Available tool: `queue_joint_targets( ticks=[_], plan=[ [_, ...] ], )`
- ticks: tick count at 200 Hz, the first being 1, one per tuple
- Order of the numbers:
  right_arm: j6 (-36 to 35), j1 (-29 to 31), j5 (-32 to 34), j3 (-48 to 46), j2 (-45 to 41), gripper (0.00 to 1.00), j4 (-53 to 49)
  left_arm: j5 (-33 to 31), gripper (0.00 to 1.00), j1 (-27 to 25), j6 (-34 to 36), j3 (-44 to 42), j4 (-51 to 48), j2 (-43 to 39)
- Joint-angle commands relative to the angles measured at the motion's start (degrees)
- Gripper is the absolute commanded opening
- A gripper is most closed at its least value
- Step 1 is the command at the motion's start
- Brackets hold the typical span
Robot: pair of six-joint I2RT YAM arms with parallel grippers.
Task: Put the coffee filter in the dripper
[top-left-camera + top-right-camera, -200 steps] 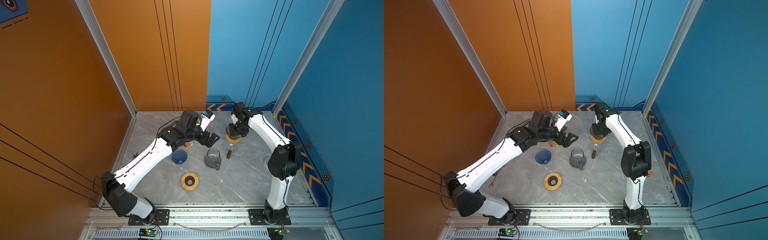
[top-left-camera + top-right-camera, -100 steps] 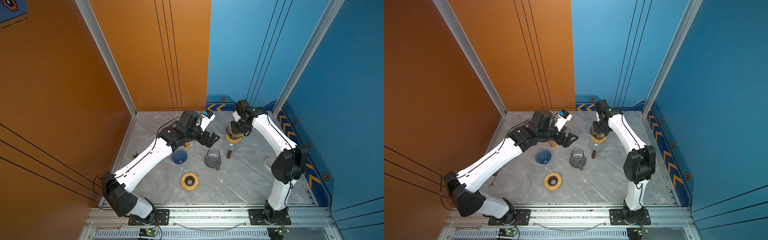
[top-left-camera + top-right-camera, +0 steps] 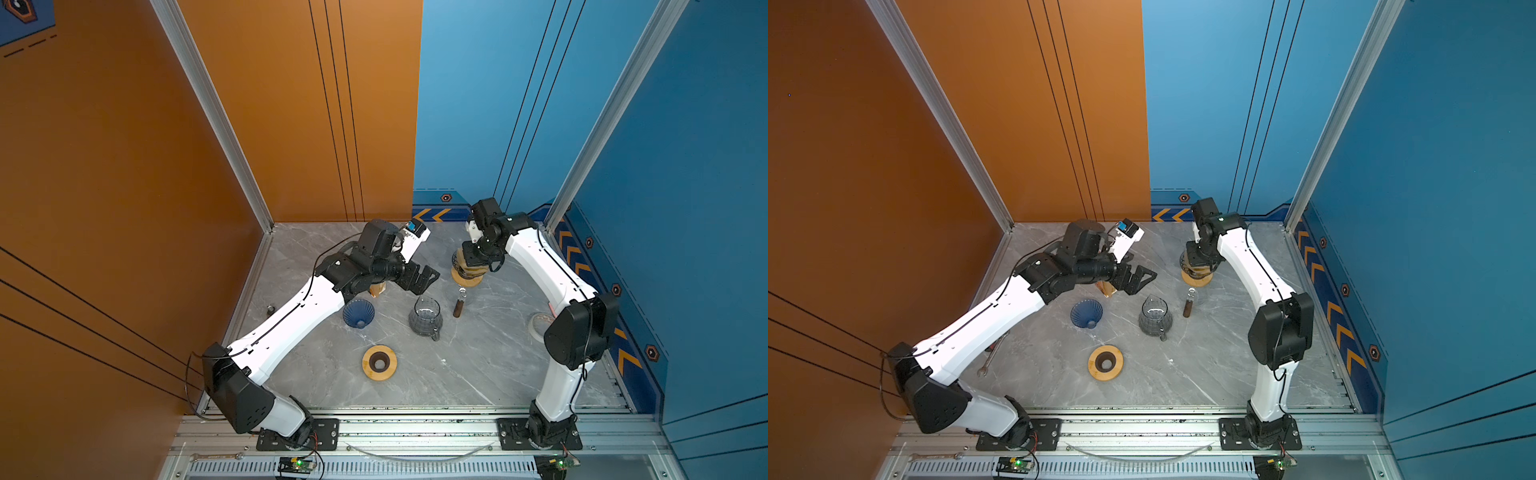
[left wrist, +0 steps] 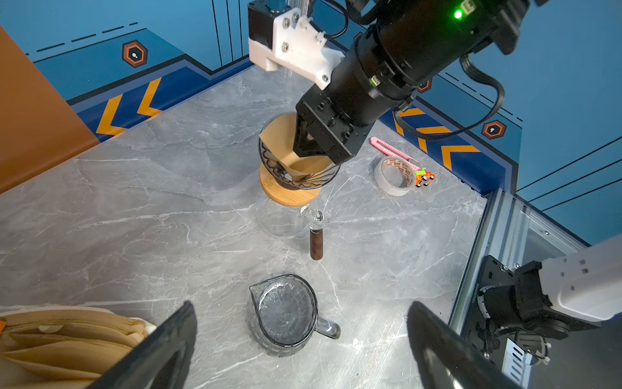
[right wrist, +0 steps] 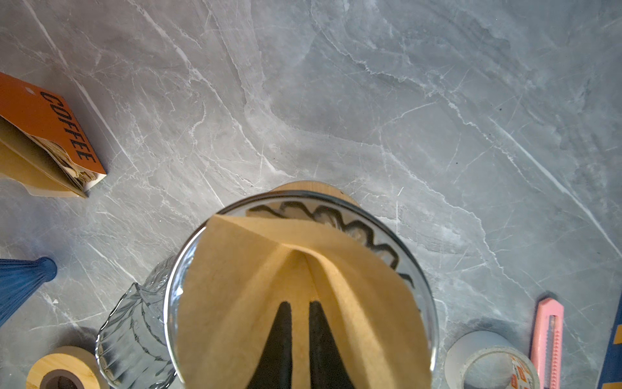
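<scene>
So the right end effector (image 5: 299, 304) is reaching down into the glass dripper (image 5: 370, 235) at the back of the worktop (image 3: 478, 365). Its fingers are sitting almost together inside the brown coffee filter (image 5: 235, 303). That filter is lying inside the dripper's bowl, only partly opened out, with one flap poking up past the rim. The dripper itself is sitting on a wooden collar (image 4: 286, 198). Meanwhile the left end effector (image 3: 420, 279) is hanging wide apart and holding nothing, hovering just beside the filter pack (image 3: 376, 289) and pointing toward a grey glass server (image 3: 424, 318). A blue cone (image 3: 358, 312) and a loose wooden ring (image 3: 378, 362) are lying nearer the front, and a tape roll (image 4: 393, 175) is sitting off by the right wall.
</scene>
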Motion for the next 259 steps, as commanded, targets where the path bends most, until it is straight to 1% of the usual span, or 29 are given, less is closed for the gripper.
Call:
queue_joint_targets(
  ticks=[1, 4, 13, 40, 112, 220, 225, 259],
  plan=[
    [-0.68, 0.17, 1.67, -0.02, -0.35, 0.08, -1.96, 1.03, 0.98, -0.17, -0.57, -0.26, 0.8, -1.1],
    [-0.72, 0.17, 1.69, -0.03, -0.22, 0.06, -1.96, 1.01, 0.98, -0.17, -0.5, -0.27, 0.8, -1.1],
    [-0.81, 0.11, 1.61, -0.1, 0.27, 0.04, -1.95, 1.06, 0.98, -0.17, -0.52, -0.26, 0.8, -1.01],
    [-0.97, -0.47, 0.44, -0.23, 1.84, 0.01, -1.63, 1.01, 0.98, -0.26, -0.43, -0.27, 0.8, -1.02],
    [-0.62, -1.5, -2.43, -3.09, 2.53, 0.0, 0.4, 1.08, 0.98, -0.26, -0.43, -0.27, 0.8, -0.93],
    [-0.25, -0.27, -0.94, -3.1, 3.86, 0.0, 1.29, 0.86, 0.98, -0.34, -0.45, -0.32, 0.8, -1.13],
    [-0.25, -0.27, -0.82, -4.73, 3.81, 0.0, 1.37, 0.95, 0.98, -0.35, -0.43, -0.3, 0.8, -1.1],
    [0.02, -0.18, -0.65, -5.93, 3.5, 0.0, 1.88, 0.92, 0.98, -0.3, -0.39, -0.36, 0.84, -1.19]
  ],
)
